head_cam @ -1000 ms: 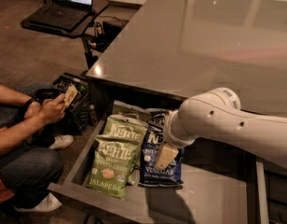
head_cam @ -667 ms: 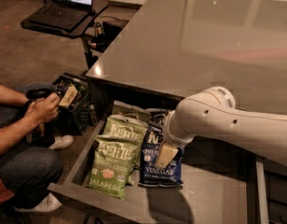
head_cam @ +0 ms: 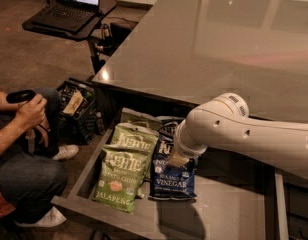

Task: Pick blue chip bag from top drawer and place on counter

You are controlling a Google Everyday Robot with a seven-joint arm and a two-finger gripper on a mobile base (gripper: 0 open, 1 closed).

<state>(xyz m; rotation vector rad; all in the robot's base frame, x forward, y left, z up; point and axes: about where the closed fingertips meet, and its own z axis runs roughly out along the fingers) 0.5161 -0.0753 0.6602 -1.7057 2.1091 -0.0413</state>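
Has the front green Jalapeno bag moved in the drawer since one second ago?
No. The Jalapeno bag lies in the same place near the front wall of the top drawer; the gripper is over the blue chip bag beside it.

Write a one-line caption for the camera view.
The gripper hangs over the blue chip bag in the open top drawer, beside green Jalapeno bags, below the counter.

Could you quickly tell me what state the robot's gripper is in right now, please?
Gripper: low over the dark navy glossy Sea Salt and Vinegar chip bag in the wide grey top drawer; open, closed or holding cannot be told.
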